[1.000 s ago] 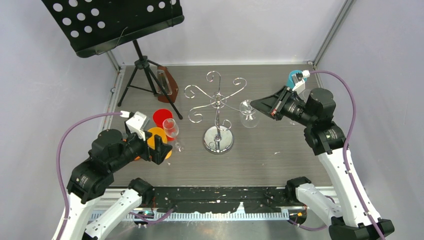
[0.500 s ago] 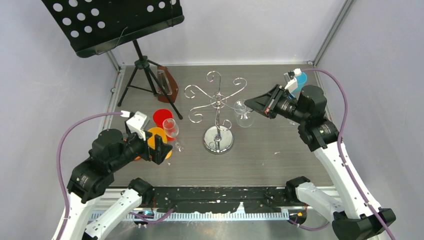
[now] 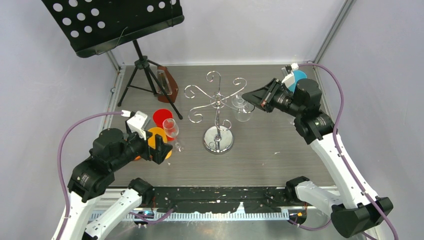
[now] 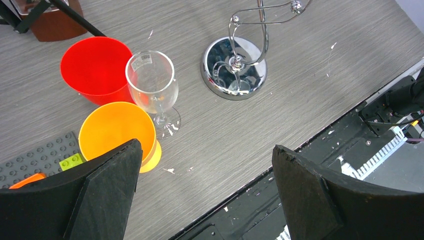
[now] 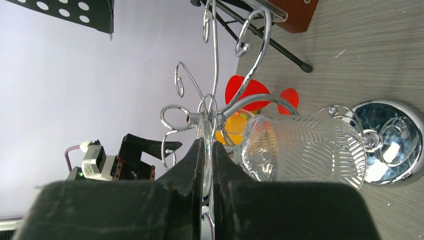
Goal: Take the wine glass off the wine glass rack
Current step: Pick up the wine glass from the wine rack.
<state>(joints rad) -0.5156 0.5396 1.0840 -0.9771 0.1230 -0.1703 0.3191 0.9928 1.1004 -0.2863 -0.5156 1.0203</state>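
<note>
One wine glass rack (image 3: 218, 139): stands mid-worktop. One wine glass (image 5: 305, 155): upside down, raised off the worktop, against the rack arm on the right-edge side; whether it is hooked there cannot be told. One right claw (image 5: 209, 150): pinched almost closed on that glass's foot end. One left claw (image 4: 206, 147): spread wide, holding nothing, above the near-left area. One second glass (image 4: 152, 82): upright, just beside red cup (image 4: 95, 70) and orange cup (image 4: 117, 132), toward the left edge.
</note>
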